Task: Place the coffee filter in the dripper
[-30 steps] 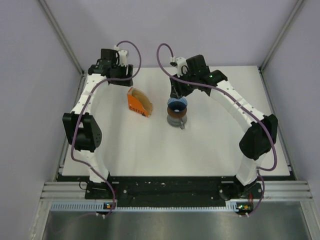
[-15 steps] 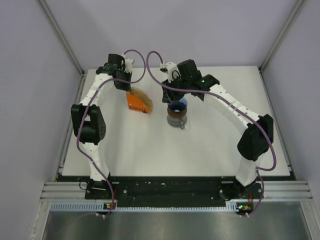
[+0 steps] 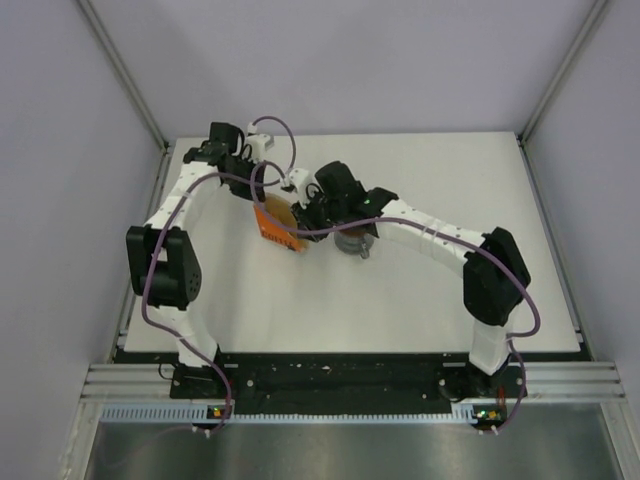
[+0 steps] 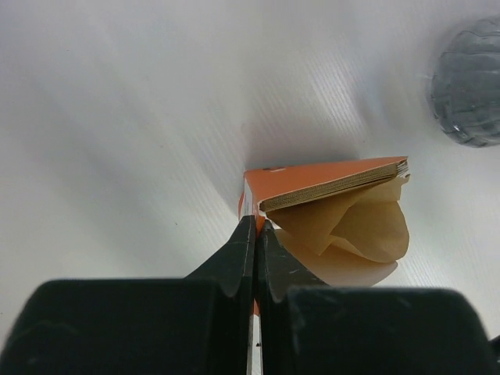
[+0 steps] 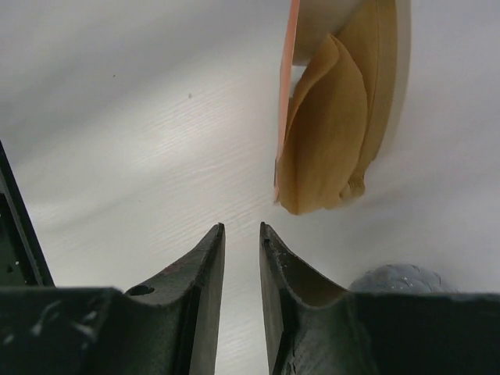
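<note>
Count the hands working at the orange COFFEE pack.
2. The left hand is shut on the orange pack at its edge. The right hand is open, just short of the coffee filters poking out, touching nothing. Neither is hidden.

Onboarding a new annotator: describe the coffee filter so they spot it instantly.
On the white table, left of the clear grey cup, lies an orange pack. The coffee filter is the tan paper cone bulging from its open end; the stacked filters beside it lie flat.
</note>
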